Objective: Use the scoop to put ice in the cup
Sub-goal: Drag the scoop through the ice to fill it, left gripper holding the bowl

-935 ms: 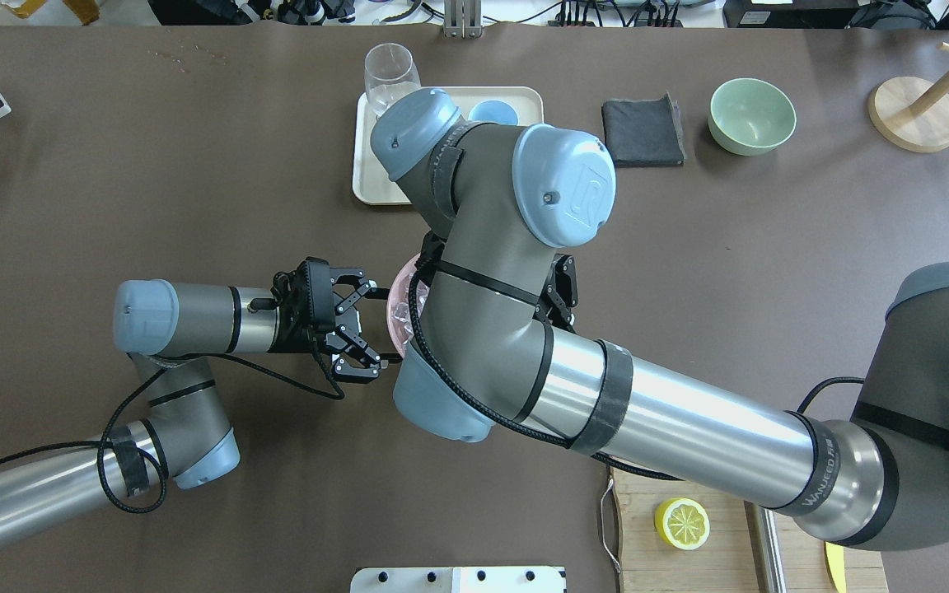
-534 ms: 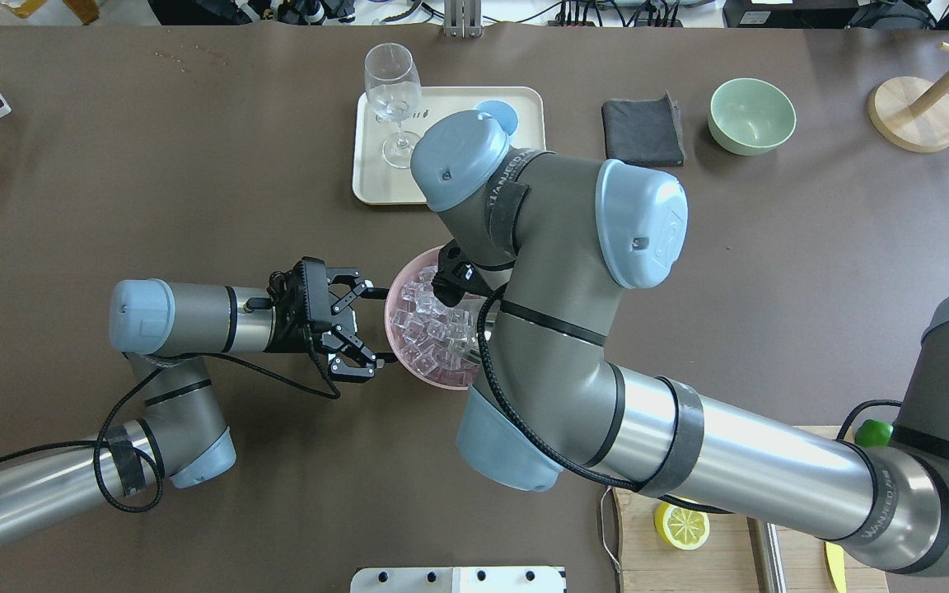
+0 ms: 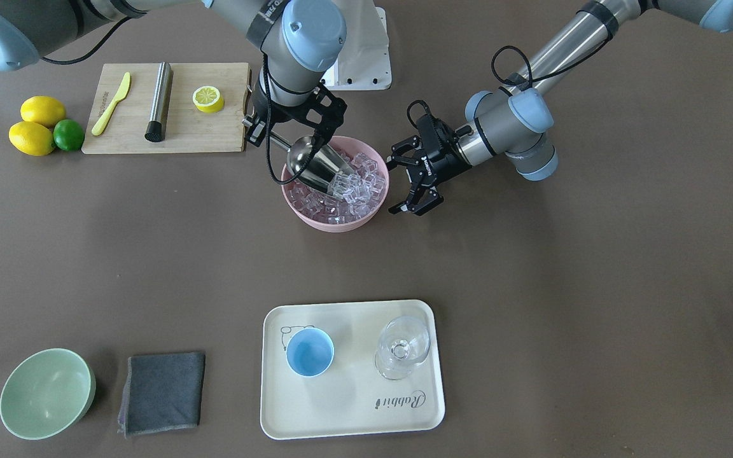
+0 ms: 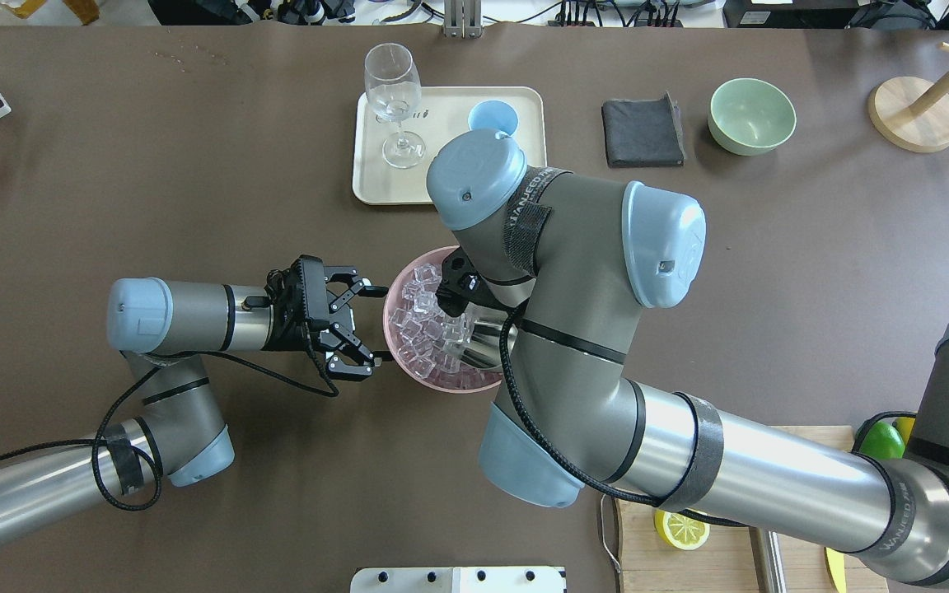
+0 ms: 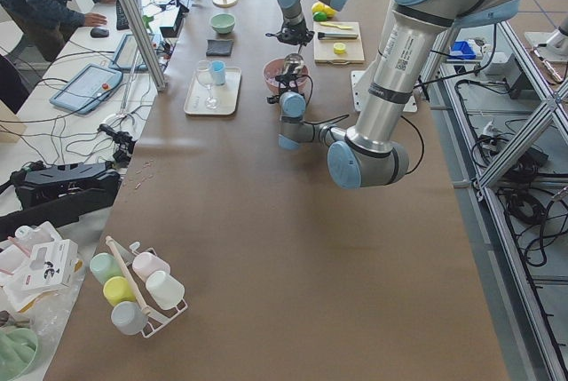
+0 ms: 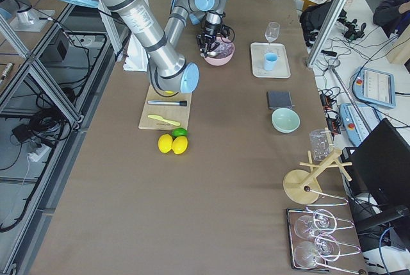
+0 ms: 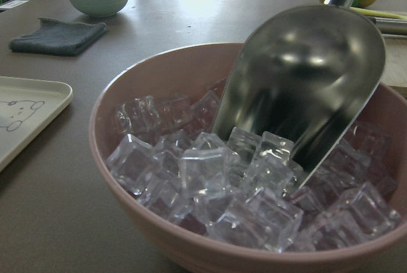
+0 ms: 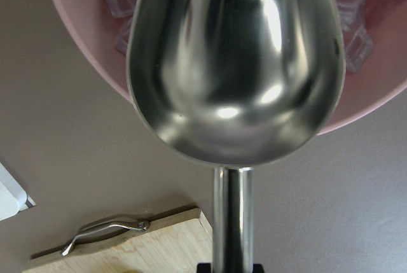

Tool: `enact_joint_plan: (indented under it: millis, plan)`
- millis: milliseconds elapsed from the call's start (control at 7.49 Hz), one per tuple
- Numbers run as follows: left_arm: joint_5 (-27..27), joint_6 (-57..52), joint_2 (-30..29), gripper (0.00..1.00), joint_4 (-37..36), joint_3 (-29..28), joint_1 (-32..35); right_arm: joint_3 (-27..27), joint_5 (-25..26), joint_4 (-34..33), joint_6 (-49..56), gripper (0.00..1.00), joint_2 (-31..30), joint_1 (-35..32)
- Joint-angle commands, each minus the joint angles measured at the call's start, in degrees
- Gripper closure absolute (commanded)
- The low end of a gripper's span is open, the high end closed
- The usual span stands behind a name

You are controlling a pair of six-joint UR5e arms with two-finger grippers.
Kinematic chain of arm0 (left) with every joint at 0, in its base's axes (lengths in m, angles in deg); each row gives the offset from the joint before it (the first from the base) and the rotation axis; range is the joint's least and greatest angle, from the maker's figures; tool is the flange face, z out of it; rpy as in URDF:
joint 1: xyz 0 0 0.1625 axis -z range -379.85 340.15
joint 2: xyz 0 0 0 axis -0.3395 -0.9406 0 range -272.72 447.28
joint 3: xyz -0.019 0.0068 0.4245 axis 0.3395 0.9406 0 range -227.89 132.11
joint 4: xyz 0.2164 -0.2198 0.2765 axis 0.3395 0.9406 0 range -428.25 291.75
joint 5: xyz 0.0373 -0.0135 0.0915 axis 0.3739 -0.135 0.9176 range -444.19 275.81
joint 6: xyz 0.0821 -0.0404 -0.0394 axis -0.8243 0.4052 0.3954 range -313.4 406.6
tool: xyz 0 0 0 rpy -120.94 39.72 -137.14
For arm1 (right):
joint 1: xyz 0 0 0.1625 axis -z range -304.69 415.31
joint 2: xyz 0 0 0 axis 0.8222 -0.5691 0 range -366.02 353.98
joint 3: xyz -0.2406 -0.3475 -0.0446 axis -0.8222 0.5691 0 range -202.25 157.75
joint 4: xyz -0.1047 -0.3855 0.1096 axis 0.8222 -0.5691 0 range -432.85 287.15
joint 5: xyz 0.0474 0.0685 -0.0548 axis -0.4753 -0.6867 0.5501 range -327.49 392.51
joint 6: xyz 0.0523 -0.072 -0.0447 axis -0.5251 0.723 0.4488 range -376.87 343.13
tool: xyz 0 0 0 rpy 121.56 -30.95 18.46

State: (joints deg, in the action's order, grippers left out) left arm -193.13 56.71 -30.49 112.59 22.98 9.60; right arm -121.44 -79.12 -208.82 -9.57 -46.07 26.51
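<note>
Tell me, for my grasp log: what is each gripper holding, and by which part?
The right gripper holds the scoop by its tubular handle; the left gripper is open and holds nothing.

Seen from the front, the shiny steel scoop (image 3: 315,166) tilts mouth-down into clear ice cubes (image 3: 357,191) heaped in the pink bowl (image 3: 331,224), handle toward 10 o'clock. At the bowl's 6 o'clock, the light-blue cup (image 3: 310,352) stands upright on a tray (image 3: 354,407).
</note>
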Motion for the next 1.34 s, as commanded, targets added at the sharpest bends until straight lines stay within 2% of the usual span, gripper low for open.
enact_joint_plan:
  millis: [0, 267, 935, 1202]
  plan:
    - [-0.13, 0.00, 0.00, 0.02, -0.05, -0.21, 0.26, 0.93, -0.07, 0.43, 0.00, 1.00, 0.50, 0.05]
    - [-0.22, 0.00, 0.00, 0.02, 0.04, -0.21, 0.52, 2.34, 0.01, 4.11, 0.00, 1.00, 0.59, 0.05]
    - [-0.31, 0.00, 0.26, 0.02, -0.05, -0.21, 0.88, 1.91, 0.36, 9.21, 0.00, 1.00, -0.37, 0.05]
    - [-1.18, 0.00, 0.35, 0.02, -0.05, -0.29, 1.40, 0.68, 0.72, 14.73, 0.09, 1.00, -3.79, 0.14]
